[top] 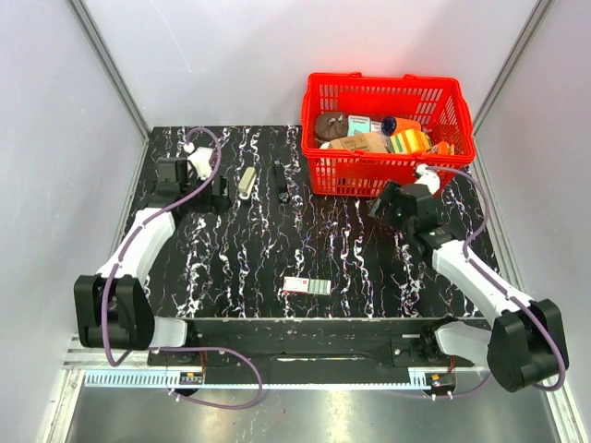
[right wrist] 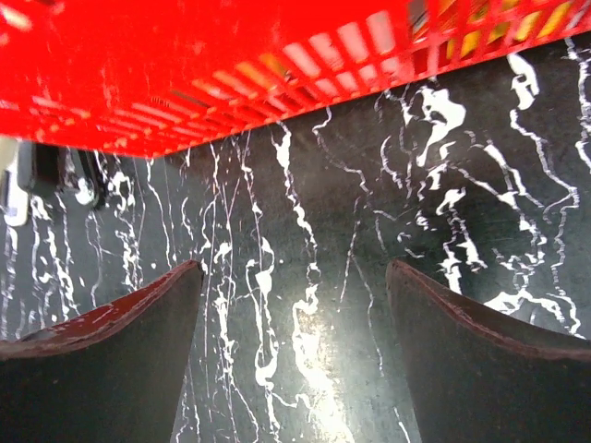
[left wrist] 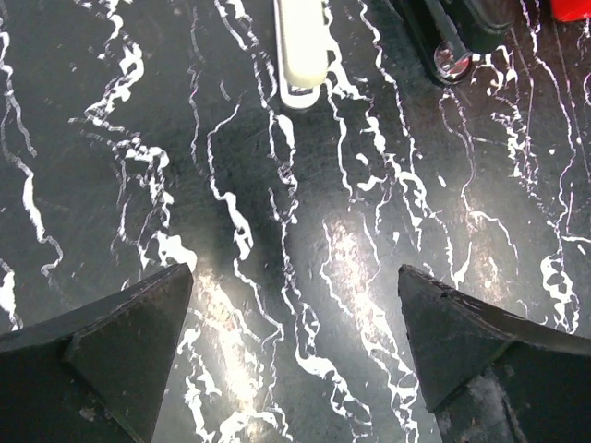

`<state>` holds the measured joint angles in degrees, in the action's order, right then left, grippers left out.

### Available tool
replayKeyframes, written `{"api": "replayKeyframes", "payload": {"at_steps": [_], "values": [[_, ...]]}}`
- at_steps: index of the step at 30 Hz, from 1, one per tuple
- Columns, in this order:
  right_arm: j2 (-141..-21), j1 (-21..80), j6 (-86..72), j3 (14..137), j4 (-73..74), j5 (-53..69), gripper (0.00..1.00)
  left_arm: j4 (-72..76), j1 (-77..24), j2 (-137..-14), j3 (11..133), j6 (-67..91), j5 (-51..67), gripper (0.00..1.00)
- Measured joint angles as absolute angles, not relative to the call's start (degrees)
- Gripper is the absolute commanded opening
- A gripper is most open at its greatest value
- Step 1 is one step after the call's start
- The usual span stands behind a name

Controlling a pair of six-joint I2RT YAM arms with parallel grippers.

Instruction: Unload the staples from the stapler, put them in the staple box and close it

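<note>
The slim black stapler lies on the black marbled table, just left of the red basket. Its near end shows at the top right of the left wrist view. My left gripper is open and empty, low over the table just left of a cream oblong object, with the stapler further right. In the left wrist view my gripper has only bare table between its fingers. My right gripper is open and empty at the basket's near side, and shows the same in its own view.
The red basket with several packaged items stands at the back right; its wall fills the top of the right wrist view. The cream object lies ahead of my left fingers. A small red-white-grey box lies near the front middle.
</note>
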<state>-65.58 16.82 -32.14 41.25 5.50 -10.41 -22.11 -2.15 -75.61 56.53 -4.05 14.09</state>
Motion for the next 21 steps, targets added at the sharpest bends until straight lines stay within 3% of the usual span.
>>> {"api": "replayKeyframes", "payload": {"at_steps": [8,21], "values": [[-75.16,27.27,-30.63,48.62,12.36,-23.81,0.81,-20.93,-6.66,-91.48,71.59,-2.68,9.93,0.99],[-68.75,30.68,-28.91,47.51,13.56,-30.92,0.73,-23.77,-9.28,-117.99,95.88,0.27,4.16,0.97]]}}
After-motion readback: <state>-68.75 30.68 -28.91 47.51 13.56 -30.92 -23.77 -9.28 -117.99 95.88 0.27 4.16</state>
